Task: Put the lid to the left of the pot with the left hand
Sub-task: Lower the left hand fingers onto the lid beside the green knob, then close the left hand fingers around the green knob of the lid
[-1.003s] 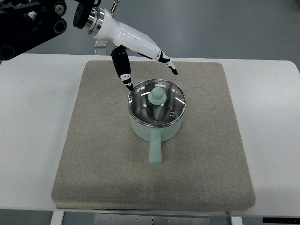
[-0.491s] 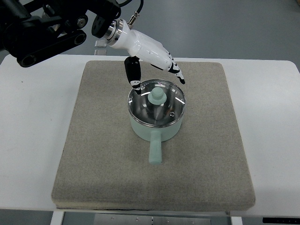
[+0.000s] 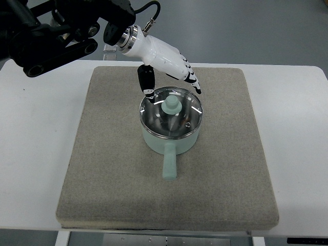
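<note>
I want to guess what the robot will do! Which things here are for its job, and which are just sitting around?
For the job:
- glass lid, still on the pot
- mint green pot
- left hand, open, just behind the lid

Just there:
- grey mat under the pot
- white table
- small clear thing behind the mat

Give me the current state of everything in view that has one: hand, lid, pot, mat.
left hand: open, fingers spread, hovering at the far rim of the pot, holding nothing
lid: seated on the pot, not yet lifted
pot: upright on the mat, covered, handle pointing toward the near edge
mat: lying flat on the table
</note>
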You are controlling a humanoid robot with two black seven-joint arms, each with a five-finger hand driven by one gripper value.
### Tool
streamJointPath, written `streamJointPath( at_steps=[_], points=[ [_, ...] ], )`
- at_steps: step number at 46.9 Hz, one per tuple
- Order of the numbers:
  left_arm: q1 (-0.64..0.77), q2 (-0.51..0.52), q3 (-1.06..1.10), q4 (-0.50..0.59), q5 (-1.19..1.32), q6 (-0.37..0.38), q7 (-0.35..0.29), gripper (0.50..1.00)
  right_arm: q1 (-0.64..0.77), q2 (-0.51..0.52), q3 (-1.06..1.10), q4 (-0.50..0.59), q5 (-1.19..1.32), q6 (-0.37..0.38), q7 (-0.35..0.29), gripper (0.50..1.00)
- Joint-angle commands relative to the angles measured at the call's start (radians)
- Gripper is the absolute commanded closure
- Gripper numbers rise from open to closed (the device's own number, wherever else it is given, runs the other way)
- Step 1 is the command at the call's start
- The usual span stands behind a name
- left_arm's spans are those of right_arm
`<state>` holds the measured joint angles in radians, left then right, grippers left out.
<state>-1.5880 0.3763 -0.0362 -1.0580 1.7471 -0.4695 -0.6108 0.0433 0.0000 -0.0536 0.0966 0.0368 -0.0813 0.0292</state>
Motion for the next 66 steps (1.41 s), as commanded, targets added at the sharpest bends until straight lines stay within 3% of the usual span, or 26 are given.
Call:
streamJointPath(
  at_steps=[1,41,51,66],
  points=[
    [0.009,0.001,0.002,0.000,-0.001,0.000,0.000,0.521,0.000,0.000,0.000,0.000,0.000,0.000,0.000,0.579],
    [0.051,0.000,-0.002,0.013,-0.003,0.014,0.000,0.512,0.000,0.000,0.000,0.000,0.000,0.000,0.000,0.579],
    [0.068,-0.023,0.001,0.015,-0.003,0.068,0.000,0.514,0.000,0.000,0.000,0.000,0.000,0.000,0.000,0.579],
    [0.068,-0.023,-0.004,0.021,-0.004,0.068,0.000,0.514,0.000,0.000,0.000,0.000,0.000,0.000,0.000,0.579]
  ],
)
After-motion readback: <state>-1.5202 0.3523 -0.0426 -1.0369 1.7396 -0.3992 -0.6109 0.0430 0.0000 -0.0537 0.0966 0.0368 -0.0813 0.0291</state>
